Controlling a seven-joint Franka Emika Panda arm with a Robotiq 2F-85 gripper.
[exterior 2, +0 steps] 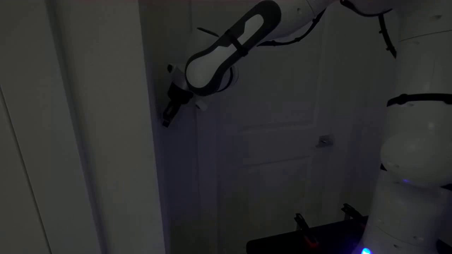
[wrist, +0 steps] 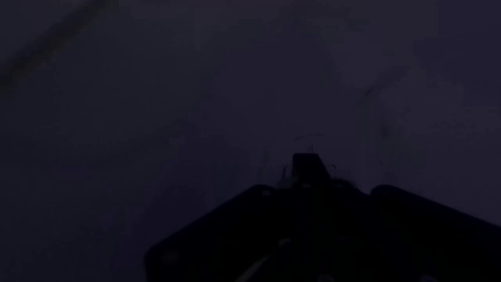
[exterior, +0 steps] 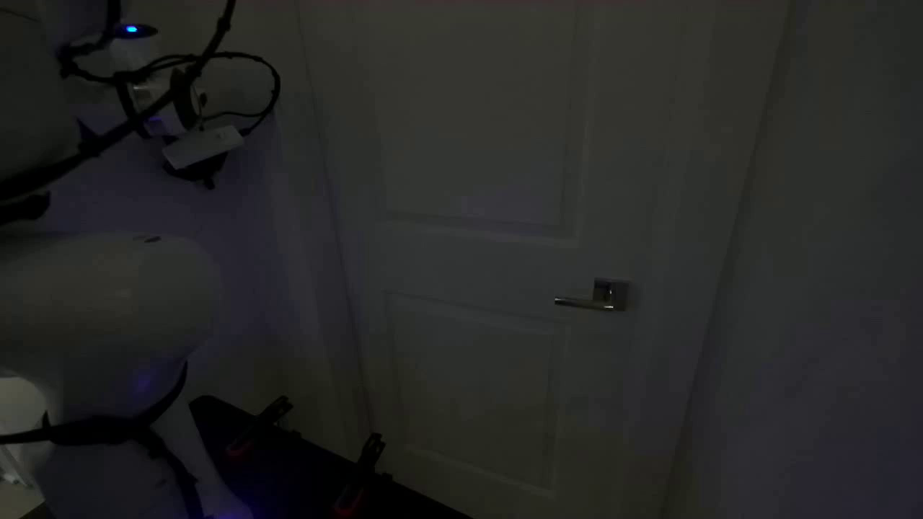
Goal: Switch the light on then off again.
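Although little is lit, the gripper is seen clenched near the wall, the faintly outlined switch plate being partly hidden by its fingertips.

Dim int. rm, home vs. office unclear. Evid.: panelled door w/ lever handle, trim, plain wall alongside.

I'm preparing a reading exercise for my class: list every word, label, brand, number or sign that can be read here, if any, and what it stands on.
None: no text can be read in any view.
The door, its handle and the robot arm show no legible lettering.
The wrist view is too dark to tell whether the wall beyond the fingers bears any small print.
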